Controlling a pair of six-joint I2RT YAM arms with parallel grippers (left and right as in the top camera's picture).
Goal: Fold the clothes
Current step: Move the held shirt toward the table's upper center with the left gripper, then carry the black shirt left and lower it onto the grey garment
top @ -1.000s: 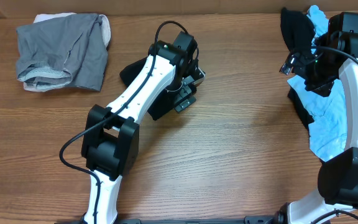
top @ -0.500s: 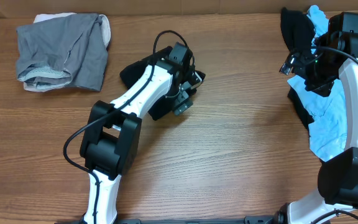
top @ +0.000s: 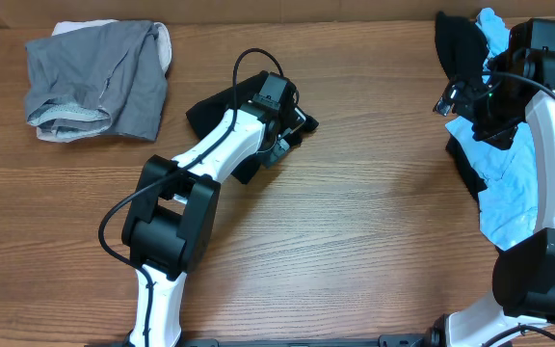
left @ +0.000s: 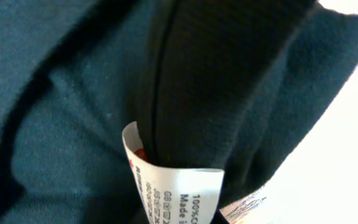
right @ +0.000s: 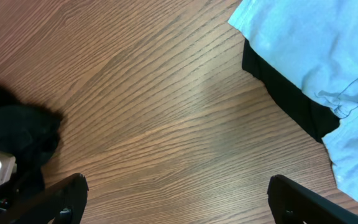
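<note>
A black garment [top: 215, 108] lies crumpled at the table's middle. My left gripper [top: 282, 135] is down on its right part and shut on the fabric. In the left wrist view dark cloth [left: 73, 112] fills the frame, with a white care label [left: 176, 186] right in front of the camera; the fingers are hidden. My right gripper [top: 461, 96] hangs open over bare wood, its two fingertips [right: 67, 193] far apart with nothing between them. Beside it lies a light blue garment [top: 509, 183] on a black one [right: 291, 99].
A folded grey garment [top: 99, 82] sits at the back left. More black cloth [top: 459, 43] is heaped at the back right corner. Dark cloth [right: 11, 130] shows at the left edge of the right wrist view. Bare wooden tabletop [top: 374, 222] lies between the arms.
The left gripper has come down onto the black garment and closed on it. The right arm has not moved.
</note>
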